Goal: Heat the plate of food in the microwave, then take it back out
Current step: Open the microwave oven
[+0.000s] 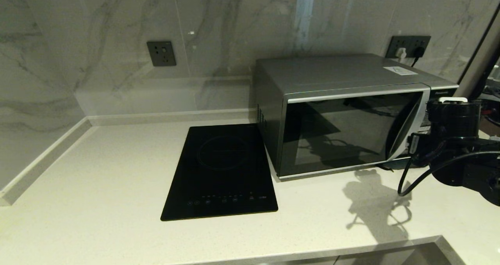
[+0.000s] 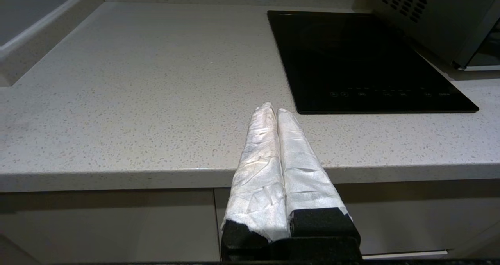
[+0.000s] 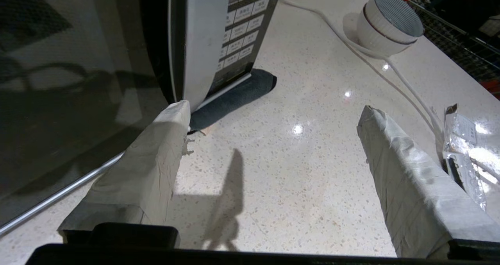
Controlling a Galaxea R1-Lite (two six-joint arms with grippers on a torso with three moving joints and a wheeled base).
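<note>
The silver-grey microwave [image 1: 343,112] stands at the back right of the counter with its dark glass door closed. The plate of food shows in no view. My right gripper [image 3: 273,108] is open and holds nothing. It hovers well above the counter at the microwave's front right corner. One wrapped finger [image 3: 156,159] sits at the lower end of the curved silver handle [image 3: 203,42], beside the button panel [image 3: 242,26]. My left gripper [image 2: 275,109] is shut and empty, parked at the counter's front edge, left of the hob.
A flat black induction hob [image 1: 222,171] lies left of the microwave. Right of it stand a stack of white bowls beside a white cable and a foil packet [image 3: 465,140]. Wall sockets [image 1: 161,53] sit behind. A recess edge [image 1: 429,249] shows at front right.
</note>
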